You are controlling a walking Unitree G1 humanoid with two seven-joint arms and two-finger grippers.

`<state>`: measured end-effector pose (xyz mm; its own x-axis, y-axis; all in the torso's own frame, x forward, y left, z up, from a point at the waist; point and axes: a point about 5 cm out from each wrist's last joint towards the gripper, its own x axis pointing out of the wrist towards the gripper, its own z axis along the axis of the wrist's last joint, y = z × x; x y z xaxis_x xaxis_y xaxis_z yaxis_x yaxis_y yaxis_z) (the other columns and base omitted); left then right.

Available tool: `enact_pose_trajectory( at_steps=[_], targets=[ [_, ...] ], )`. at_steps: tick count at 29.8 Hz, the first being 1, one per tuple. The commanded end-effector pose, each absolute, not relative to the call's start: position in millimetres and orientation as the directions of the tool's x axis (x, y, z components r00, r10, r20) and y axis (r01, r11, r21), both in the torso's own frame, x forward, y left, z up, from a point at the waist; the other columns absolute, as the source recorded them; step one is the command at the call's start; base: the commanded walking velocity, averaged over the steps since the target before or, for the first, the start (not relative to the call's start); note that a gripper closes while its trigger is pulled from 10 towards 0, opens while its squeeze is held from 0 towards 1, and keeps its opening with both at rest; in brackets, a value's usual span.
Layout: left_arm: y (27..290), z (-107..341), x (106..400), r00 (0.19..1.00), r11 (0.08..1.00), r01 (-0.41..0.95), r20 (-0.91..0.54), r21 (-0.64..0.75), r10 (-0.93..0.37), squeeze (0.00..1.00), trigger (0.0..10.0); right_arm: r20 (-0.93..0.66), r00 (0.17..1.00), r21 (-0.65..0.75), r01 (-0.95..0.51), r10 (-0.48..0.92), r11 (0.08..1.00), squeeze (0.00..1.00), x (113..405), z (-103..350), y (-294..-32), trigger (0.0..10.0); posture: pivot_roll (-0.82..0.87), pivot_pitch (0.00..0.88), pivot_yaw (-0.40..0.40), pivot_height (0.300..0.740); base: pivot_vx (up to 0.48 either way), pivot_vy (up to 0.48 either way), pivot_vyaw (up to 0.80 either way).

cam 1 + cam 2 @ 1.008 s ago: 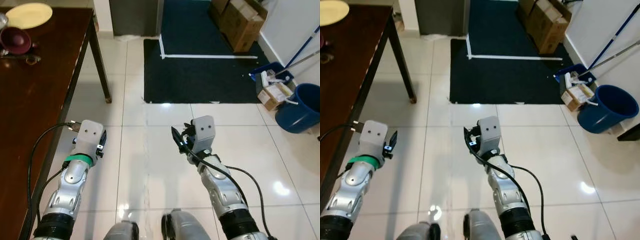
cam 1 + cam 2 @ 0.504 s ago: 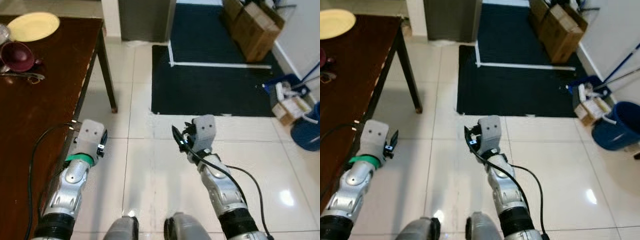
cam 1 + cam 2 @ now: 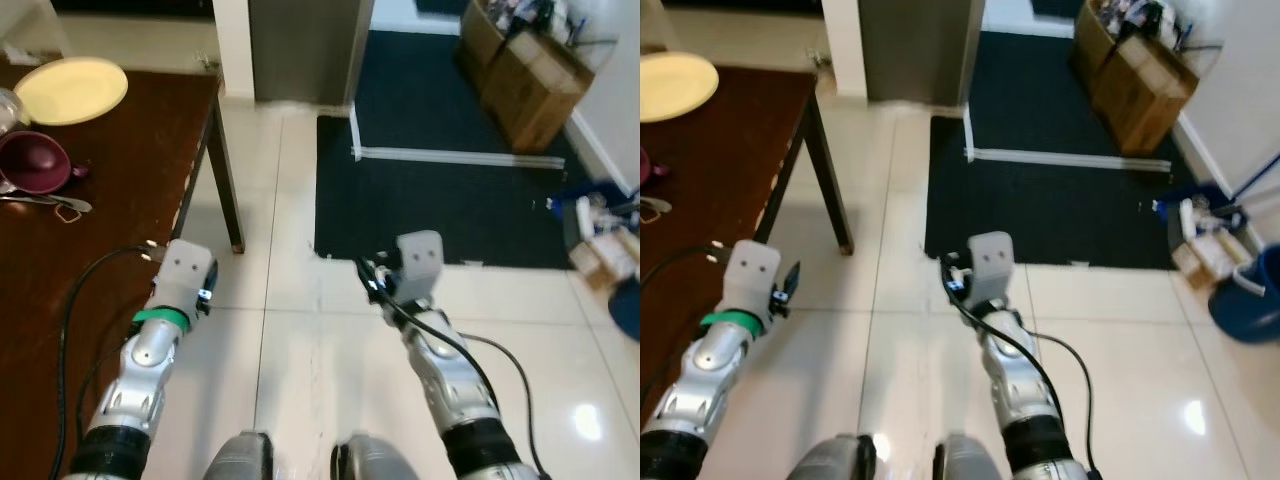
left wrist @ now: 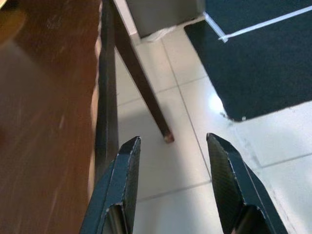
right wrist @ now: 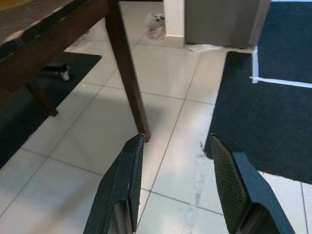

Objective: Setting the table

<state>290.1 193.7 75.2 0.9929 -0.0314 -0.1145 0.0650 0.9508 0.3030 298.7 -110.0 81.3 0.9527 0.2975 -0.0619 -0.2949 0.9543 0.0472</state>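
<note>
Lying far from left tool (image 4: 173, 161) (empty), plate (image 3: 72, 90)

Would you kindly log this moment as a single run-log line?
left gripper: open, empty, beside table edge | right gripper: open, empty, over floor | plate, mug: on table

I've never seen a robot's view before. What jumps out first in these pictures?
Two silver arms reach forward over glossy white tiles, the left pincer and right pincer each open and holding nothing. On the robot's left stands a dark wooden table carrying a pale yellow plate, a maroon cup and a spoon. Ahead lies a dark mat, with cardboard boxes along the right wall.
</note>
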Motion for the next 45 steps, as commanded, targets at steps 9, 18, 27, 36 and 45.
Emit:
enact_pose_trajectory(
  at_steps=[9,18,27,36,45],
  targets=[
    [190.8,70.1,287.7,0.990,0.949,0.083,-0.137,0.304,-0.043,0.00,10.0,-0.081,0.960,0.045,-0.267,0.270,0.963,0.00,298.0,77.2,-118.6,10.0,-0.09,0.063,0.042,0.740,0.480,0.000,0.00],
    [189.6,72.0,288.6,0.991,0.950,0.082,-0.130,0.301,-0.044,0.00,10.0,-0.077,0.961,0.044,-0.263,0.265,0.964,0.00,299.3,78.3,-119.2,10.0,-0.09,0.064,0.042,0.740,0.480,0.000,0.00],
    [185.7,76.0,288.7,0.990,0.961,0.082,-0.130,0.264,-0.048,0.00,10.0,-0.040,0.969,0.058,-0.243,0.245,0.968,0.00,304.1,87.2,-122.8,10.0,-0.09,0.063,0.040,0.740,0.102,0.000,0.00],
    [185.5,74.4,288.0,0.986,0.970,0.074,-0.166,0.233,-0.036,0.00,10.0,-0.042,0.971,0.107,-0.228,0.234,0.968,0.00,307.5,90.0,-122.3,10.0,-0.09,0.057,0.041,0.740,0.000,0.000,0.18],
    [184.8,78.6,289.6,0.982,0.976,0.073,-0.185,0.205,-0.035,0.00,10.0,-0.022,0.982,0.213,-0.180,0.189,0.960,0.00,313.8,99.6,-128.3,10.0,-0.09,0.051,0.040,0.740,0.000,0.000,0.80]
  ],
)
